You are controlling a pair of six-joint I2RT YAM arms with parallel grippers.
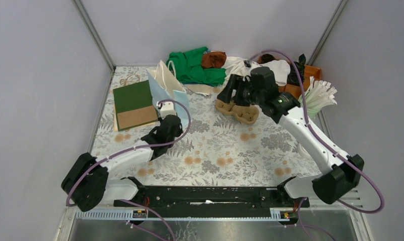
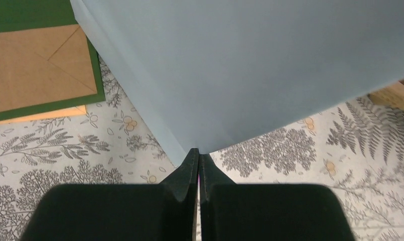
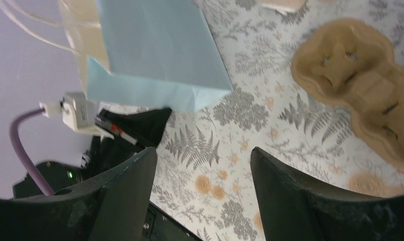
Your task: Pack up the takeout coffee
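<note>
Coffee cup not seen in any view. R gripper (image 3: pixel 204 160) wide open, empty, above pulp tray (image 3: pixel 360 85), right of blue bag (image 3: pixel 154 45). L gripper (image 2: pixel 198 153) closed at bag's bottom corner; pinching it? Can't tell. Cup prob. light, crushable, spill-prone, so grip mid-wall, gently.

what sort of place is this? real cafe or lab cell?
Most likely a lab test cell, staged as a cafe counter: plain grey walls on metal framing box in a table with a floral cloth, and the props are a pale blue paper bag and a pulp cup tray.
</note>
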